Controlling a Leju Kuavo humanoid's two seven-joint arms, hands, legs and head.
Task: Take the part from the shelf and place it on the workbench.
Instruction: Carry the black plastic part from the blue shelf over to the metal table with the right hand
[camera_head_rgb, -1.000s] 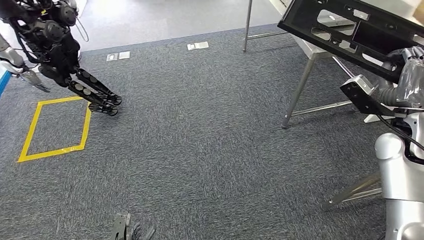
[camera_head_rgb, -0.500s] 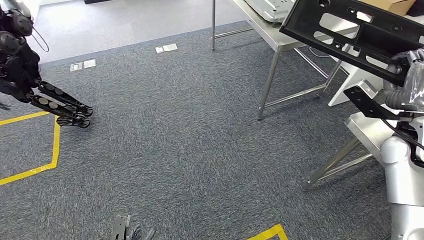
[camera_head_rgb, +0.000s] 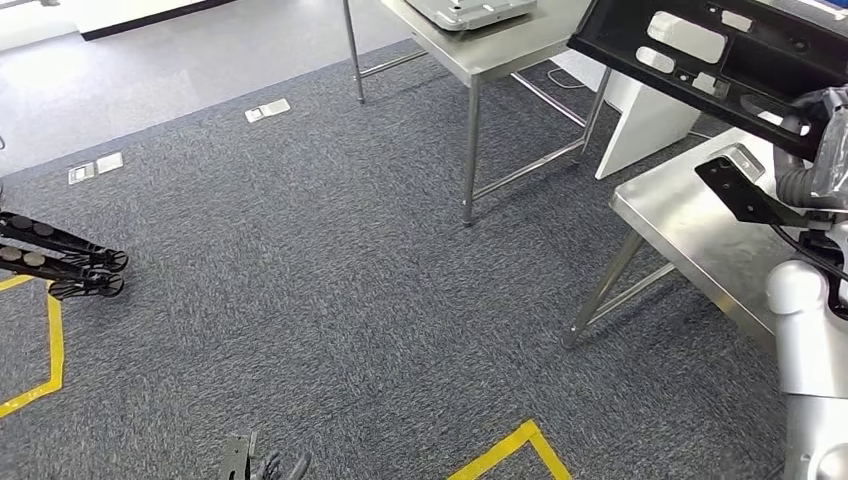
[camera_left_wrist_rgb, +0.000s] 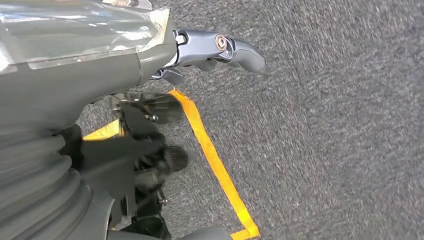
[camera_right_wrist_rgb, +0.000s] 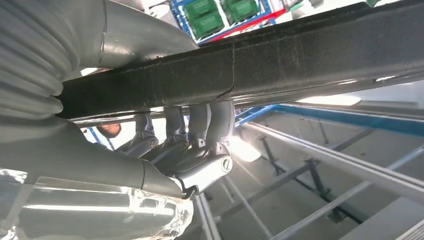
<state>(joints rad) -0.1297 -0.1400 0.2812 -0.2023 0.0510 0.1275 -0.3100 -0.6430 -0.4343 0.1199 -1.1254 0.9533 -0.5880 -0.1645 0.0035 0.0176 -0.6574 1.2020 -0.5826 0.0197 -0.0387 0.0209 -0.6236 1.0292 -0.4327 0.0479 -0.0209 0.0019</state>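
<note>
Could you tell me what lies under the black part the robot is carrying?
Under the black part, the right hand grips it, above a steel workbench and carpet. The part covers only a bit of the table behind it.

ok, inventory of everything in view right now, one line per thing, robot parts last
part: 1, black frame with cut-outs, upper right of head view, held above the near table
steel tables: 2, silver; near one at right beneath the part, far one at top centre
tray-like item: 1, grey, on the far table
floor tape: yellow lines, bottom centre and at left edge on grey carpet
floor plates: 2 spots, metal, upper left of carpet
other robot's legs: black, left edge
shelving: blue, with green bins, behind the part in right wrist view
right hand: grey, grips the part's edge
left hand: hangs over the carpet, fingers open, holding nothing
</note>
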